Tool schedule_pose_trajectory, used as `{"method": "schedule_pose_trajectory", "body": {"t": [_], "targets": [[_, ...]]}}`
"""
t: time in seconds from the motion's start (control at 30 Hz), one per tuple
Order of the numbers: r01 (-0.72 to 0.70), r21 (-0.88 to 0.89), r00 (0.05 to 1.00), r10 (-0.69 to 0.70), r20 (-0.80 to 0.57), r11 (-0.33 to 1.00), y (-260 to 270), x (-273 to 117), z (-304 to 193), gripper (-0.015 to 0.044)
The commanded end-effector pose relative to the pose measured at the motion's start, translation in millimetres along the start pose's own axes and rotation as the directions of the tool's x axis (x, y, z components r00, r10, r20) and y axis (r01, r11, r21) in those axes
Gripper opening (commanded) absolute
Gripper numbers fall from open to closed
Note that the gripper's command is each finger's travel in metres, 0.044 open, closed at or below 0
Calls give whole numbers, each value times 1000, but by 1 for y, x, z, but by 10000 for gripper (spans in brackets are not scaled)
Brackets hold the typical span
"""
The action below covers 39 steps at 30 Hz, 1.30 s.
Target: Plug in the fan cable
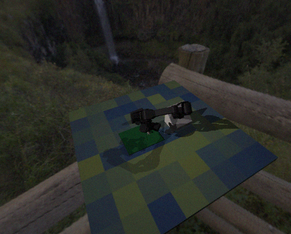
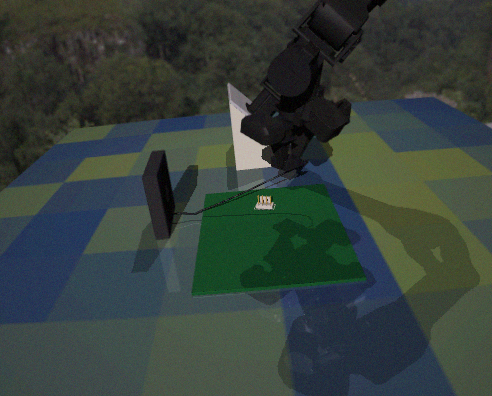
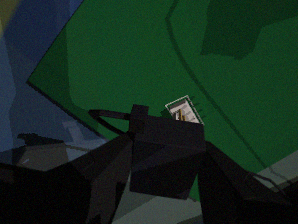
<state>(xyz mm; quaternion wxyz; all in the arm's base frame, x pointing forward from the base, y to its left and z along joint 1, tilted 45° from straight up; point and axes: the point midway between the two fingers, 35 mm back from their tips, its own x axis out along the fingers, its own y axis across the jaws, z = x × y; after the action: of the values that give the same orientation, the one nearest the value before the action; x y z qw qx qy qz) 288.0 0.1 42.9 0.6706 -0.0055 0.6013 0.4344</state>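
Note:
The dark plug (image 3: 167, 132) is held between the fingers of my gripper (image 2: 290, 167) (image 3: 167, 144), which is shut on it. A cable loop (image 3: 107, 115) comes off its left side. The white four-pin header (image 2: 265, 203) (image 3: 185, 109) stands on the green board (image 1: 134, 145) (image 2: 222, 265) (image 3: 115, 45), its pins uncovered in the exterior view. The gripper and plug are above the board's back edge, behind and to the right of the header there, not touching it. In the wrist view the plug partly hides the header. The black cable (image 2: 232, 198) runs to the upright dark fan (image 2: 154, 195).
A white slanted block (image 2: 245, 145) (image 1: 168, 120) stands behind the board, close to the arm. The fan stands left of the board in the exterior view. The arm's shadow falls across the board and the patchwork table top (image 1: 173, 153). In the top view the arm hides part of the board.

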Motion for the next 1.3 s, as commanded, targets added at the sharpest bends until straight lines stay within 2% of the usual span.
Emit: {"method": "schedule_pose_trajectory", "body": {"t": [0.0, 0.33, 0.7, 1.13, 1.27], "targets": [[-12, 150, 1000, 8, 26, 989, -6, 0, 4, 0], [-55, 471, 997, 21, 78, 880, -17, -1, 12, 0], [-125, 755, 990, 34, 134, 644, -29, -3, 19, 0], [-206, 944, 979, 47, 200, 258, -44, -5, 27, 0], [-209, 949, 978, 48, 204, 236, -44, -5, 27, 0]]}}
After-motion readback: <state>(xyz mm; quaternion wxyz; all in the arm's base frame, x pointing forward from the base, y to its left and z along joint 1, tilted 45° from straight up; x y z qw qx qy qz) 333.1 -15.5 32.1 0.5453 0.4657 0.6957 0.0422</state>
